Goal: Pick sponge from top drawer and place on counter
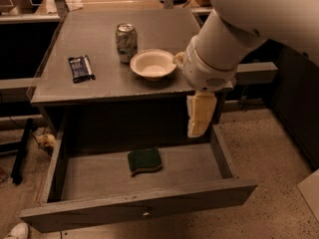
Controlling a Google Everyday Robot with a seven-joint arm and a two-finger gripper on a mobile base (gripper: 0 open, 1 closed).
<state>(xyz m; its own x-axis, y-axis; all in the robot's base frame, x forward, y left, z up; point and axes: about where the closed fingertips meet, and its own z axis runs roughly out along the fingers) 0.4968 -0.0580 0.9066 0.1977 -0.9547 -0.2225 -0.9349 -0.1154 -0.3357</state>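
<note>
The sponge (pixel 144 161), dark green on top with a wavy edge, lies flat on the floor of the open top drawer (pixel 137 210), near the middle. The drawer is pulled far out and has a small knob at the centre of its front panel. The counter (pixel 114 78) is the grey tabletop above it. My gripper (pixel 198 118) hangs from the white arm above the drawer's right rear corner, to the right of the sponge and well above it. It holds nothing that I can see.
On the counter stand a white bowl (pixel 153 63), a soda can (pixel 126 42) and a dark blue snack wrapper (pixel 80 67). The white arm covers the counter's right edge. Dark furniture stands left and right. The speckled floor spreads to the right.
</note>
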